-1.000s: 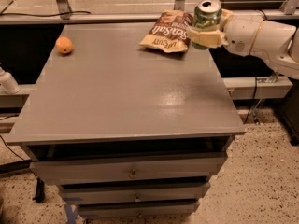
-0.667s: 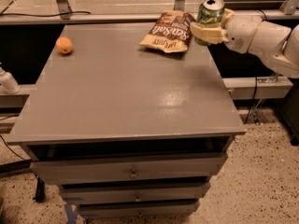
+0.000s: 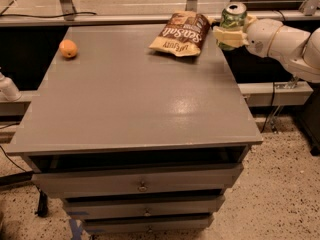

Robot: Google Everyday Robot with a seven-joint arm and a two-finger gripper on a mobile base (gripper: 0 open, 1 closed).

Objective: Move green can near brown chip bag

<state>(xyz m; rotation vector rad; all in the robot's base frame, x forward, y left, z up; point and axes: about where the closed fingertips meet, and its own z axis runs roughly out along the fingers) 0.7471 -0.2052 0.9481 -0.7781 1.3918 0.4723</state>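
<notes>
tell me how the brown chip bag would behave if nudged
The brown chip bag looks crinkly and puffed, so probably light and floppy. Lying flat, it would likely slide or crumple rather than tip. The gripper, shut on the green can, sits right beside it at the far corner of the drawer cabinet.

Lettering on the brown chip bag (image 3: 182, 33), far side of the worktop (image 3: 135, 99): big white letters, tilted, looking like "Sea Salt". The dark print on its cream band is too small to read. Just to its right, the claw (image 3: 231, 30) clasps the green can (image 3: 233, 18), which has pale markings but no legible words.
</notes>
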